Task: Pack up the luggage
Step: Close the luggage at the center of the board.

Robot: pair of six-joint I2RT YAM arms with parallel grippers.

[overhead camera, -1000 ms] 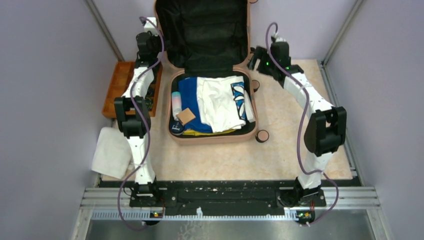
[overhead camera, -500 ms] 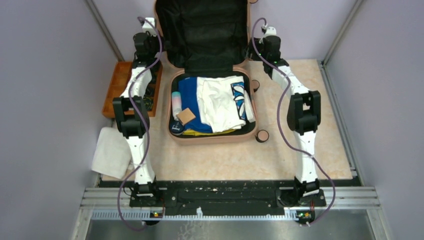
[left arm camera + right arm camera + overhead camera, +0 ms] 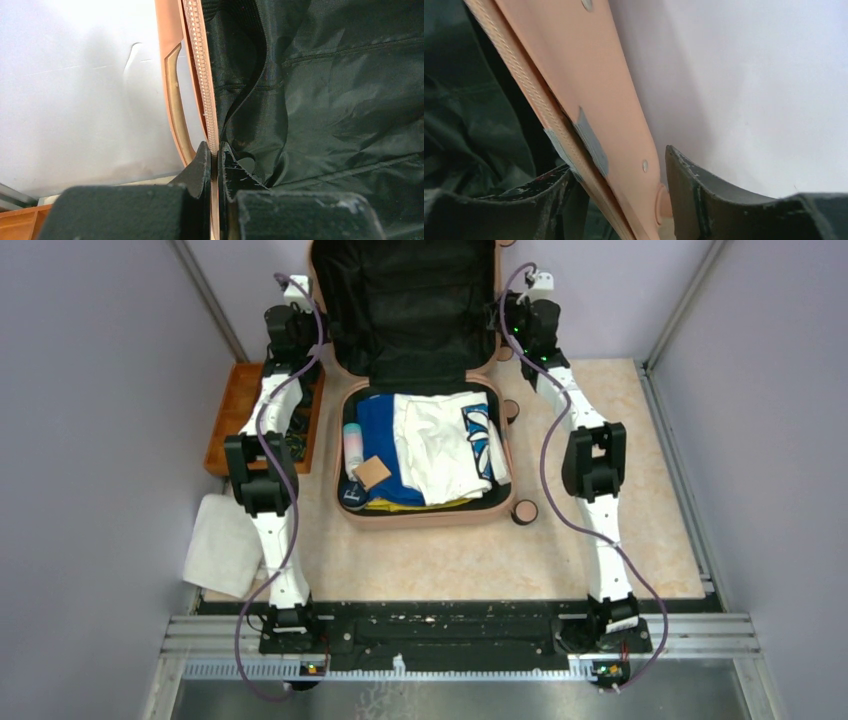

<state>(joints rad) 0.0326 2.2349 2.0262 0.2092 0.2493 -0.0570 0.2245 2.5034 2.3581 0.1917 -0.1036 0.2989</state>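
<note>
The peach-pink luggage (image 3: pixel 430 518) lies open on the table, its black-lined lid (image 3: pixel 410 300) standing upright at the back. The base holds a white shirt (image 3: pixel 440 445), blue cloth (image 3: pixel 378 430), a pale bottle (image 3: pixel 352 448) and a small brown card (image 3: pixel 372 472). My left gripper (image 3: pixel 312 345) is shut on the lid's left zipper rim (image 3: pixel 200 75), next to the pink handle (image 3: pixel 172 100); its jaws pinch the rim (image 3: pixel 214 155). My right gripper (image 3: pixel 503 330) is open and straddles the lid's right edge (image 3: pixel 589 75), with a gap at the outer finger (image 3: pixel 694 185).
An orange compartmented tray (image 3: pixel 235 410) sits left of the luggage, under the left arm. A white cloth (image 3: pixel 225 545) hangs over the table's front left edge. A suitcase wheel (image 3: pixel 525 511) sticks out at the base's front right. Grey walls close in on both sides.
My right arm has swung back and to the left, bringing its gripper from beside the hinge up around the lid's right edge. The left gripper has stayed on the lid's left edge.
</note>
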